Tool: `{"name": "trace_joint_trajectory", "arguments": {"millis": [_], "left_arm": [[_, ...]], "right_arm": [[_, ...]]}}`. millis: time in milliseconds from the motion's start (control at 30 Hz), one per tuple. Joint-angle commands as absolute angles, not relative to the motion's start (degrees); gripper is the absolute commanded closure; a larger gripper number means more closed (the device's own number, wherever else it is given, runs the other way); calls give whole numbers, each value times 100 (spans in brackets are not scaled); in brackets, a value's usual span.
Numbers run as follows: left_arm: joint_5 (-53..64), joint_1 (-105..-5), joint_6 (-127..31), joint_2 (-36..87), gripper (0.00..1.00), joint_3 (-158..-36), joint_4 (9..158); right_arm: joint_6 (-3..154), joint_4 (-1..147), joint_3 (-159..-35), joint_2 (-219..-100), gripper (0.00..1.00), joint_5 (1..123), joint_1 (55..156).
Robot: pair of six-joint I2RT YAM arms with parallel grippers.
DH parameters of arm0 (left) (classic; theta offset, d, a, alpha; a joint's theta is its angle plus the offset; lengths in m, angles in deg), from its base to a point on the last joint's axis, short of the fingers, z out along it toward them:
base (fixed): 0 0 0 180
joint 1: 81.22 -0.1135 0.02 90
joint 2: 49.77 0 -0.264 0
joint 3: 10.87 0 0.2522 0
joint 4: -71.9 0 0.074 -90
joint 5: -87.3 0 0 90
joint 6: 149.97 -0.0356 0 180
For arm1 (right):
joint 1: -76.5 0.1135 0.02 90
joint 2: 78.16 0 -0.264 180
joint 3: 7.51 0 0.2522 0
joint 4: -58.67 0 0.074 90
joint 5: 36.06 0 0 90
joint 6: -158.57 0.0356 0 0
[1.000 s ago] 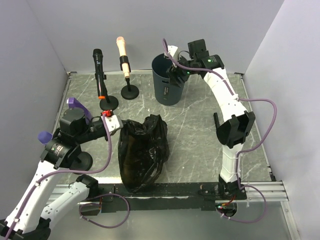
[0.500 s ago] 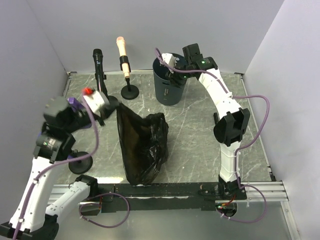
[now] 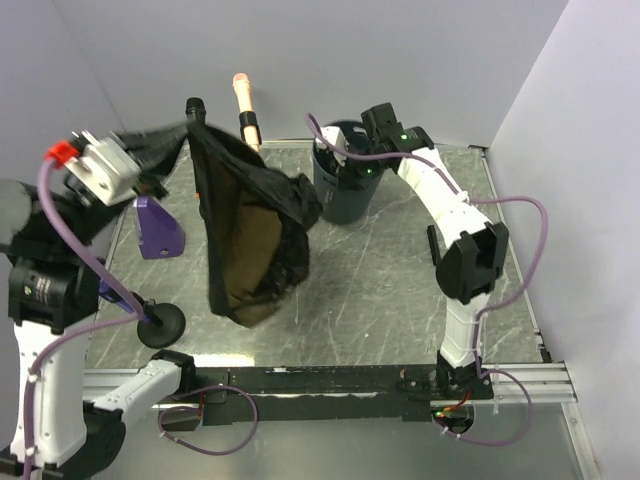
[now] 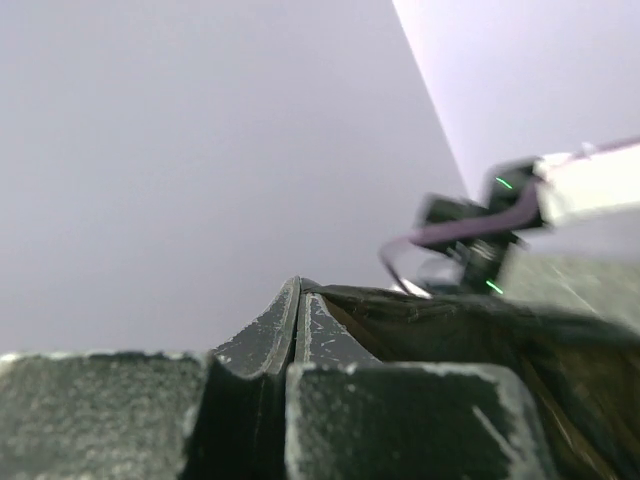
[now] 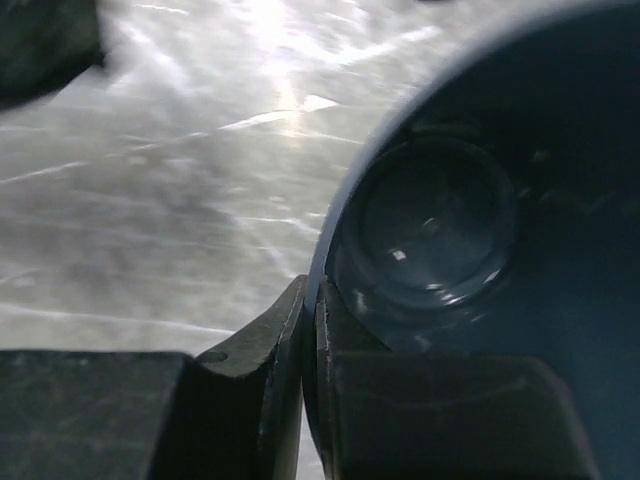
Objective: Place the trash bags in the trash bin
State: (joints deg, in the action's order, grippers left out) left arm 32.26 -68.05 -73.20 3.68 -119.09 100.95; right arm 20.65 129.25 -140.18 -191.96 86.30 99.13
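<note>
A black trash bag hangs in the air over the table's left half, stretched from its top corner. My left gripper is shut on that corner, high up near the back left; in the left wrist view its fingertips are pressed together with the bag's film trailing off to the right. The dark blue-grey trash bin stands upright at the back centre. My right gripper is at its rim, and in the right wrist view its jaws are shut on the bin's wall, one finger inside and one outside.
A black microphone and a beige microphone stand at the back left, partly behind the bag. A purple object and a round black base sit on the left. Grey walls enclose the marbled table.
My left arm has lifted the bag off the table, up and toward the back left. My right gripper has closed on the bin's rim.
</note>
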Motion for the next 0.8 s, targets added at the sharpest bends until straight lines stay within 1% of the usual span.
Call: {"name": "trace_joint_trajectory", "arguments": {"millis": [0,200,267,400,500,600,633,700,733,767], "left_arm": [[2947,-6866,-7245,954,100,-12841,9525],[3052,-6865,-7167,1552,99,-14107,9314],[3087,-6865,-7009,1702,99,-14301,9104],[3192,-6865,-6464,2062,99,-14750,8761],[3245,-6865,-6130,2273,100,-14917,8419],[3184,-6865,-5682,2519,100,-15119,8224],[3175,-6865,-5611,2590,100,-15215,8154],[3227,-6865,-5523,2792,99,-15435,8066],[3271,-6857,-5470,2940,99,-15619,8057],[3306,-6857,-5435,3081,99,-15829,8083]], "right_arm": [[2190,13045,-13405,-17953,90,9401,10260],[2454,13070,-12535,-17160,92,9630,10725],[2637,12975,-12122,-16897,92,9665,10875],[3665,12650,-11226,-16457,91,10148,10928],[3807,12500,-10645,-16158,89,10193,11069],[3939,12403,-10468,-16096,88,10096,11139],[3957,12403,-10503,-16122,81,10096,11139],[4000,12438,-10660,-16113,60,10070,11139],[4001,12464,-10809,-16096,49,10035,11131],[4070,12438,-10932,-16035,41,9974,11131]]}}
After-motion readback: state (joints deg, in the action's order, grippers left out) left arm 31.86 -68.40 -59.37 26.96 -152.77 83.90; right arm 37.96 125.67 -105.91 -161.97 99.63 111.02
